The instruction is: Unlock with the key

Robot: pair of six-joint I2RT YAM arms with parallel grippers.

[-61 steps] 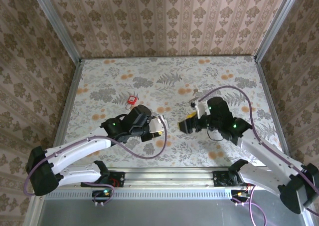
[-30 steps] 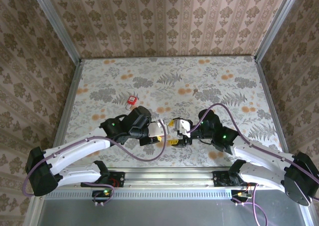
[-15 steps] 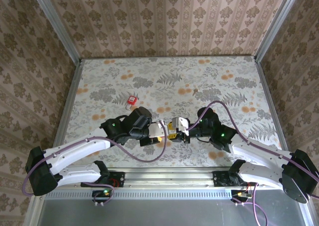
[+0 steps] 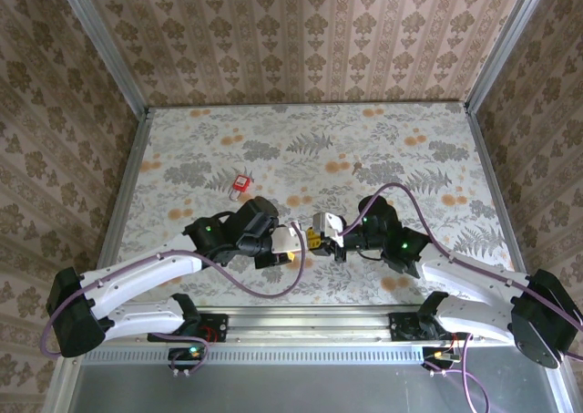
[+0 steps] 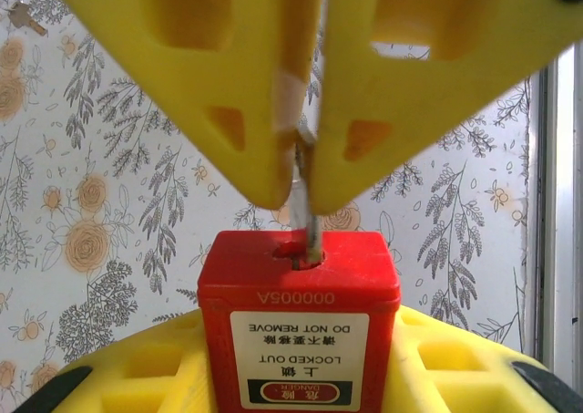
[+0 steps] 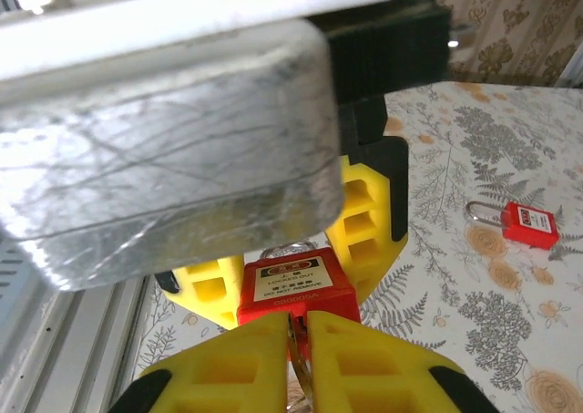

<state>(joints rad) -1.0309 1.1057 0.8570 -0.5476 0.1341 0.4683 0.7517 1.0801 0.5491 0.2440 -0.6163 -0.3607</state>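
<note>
- Presently the right gripper (image 6: 300, 333) is pinched together on the key (image 5: 308, 220), whose blade sits in the keyhole of the red padlock (image 5: 299, 290)
- Left gripper (image 4: 286, 241) clamps the padlock's body
- Twist squarely about the blade's axis; any sideways pull would likely bind it

light: bright, even | shadows: soft | blur: right gripper (image 5: 305, 190) close-up, slightly soft

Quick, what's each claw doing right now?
The left claw is closed, holding the red padlock.
The right claw is closed on the key.
</note>
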